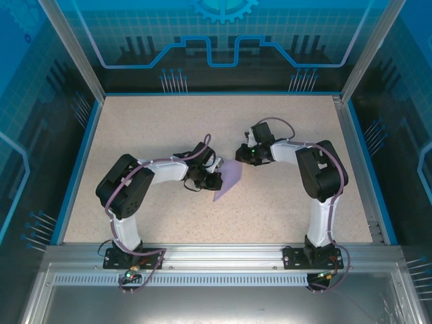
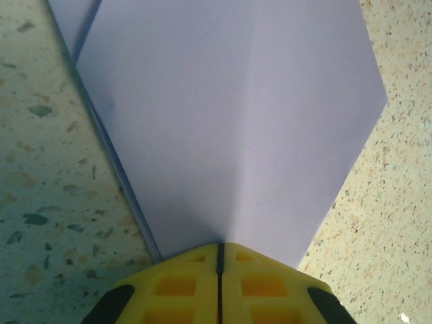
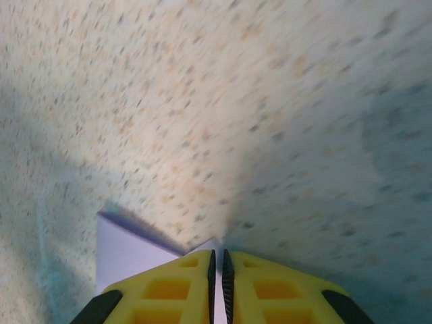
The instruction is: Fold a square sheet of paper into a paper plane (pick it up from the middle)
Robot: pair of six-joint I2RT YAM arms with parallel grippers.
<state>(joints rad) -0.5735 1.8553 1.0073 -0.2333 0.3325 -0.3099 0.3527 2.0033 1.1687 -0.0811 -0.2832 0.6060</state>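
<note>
Lavender sheet of paper [image 1: 228, 181] is mid-frame, low on the desk [image 1: 169, 128]. Left gripper [image 2: 220, 248] is pinched shut on its edge; right gripper is part open, not holding it. Feather-light, floppy, probably tears easy; I'd grab along the stiffer crease.

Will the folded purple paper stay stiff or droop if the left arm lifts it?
Probably very light: the folded paper looks thin. Its centre crease and doubled left layers should stiffen it somewhat; the far end may sag. The left gripper, jaws shut, likely grips it firmly.
</note>
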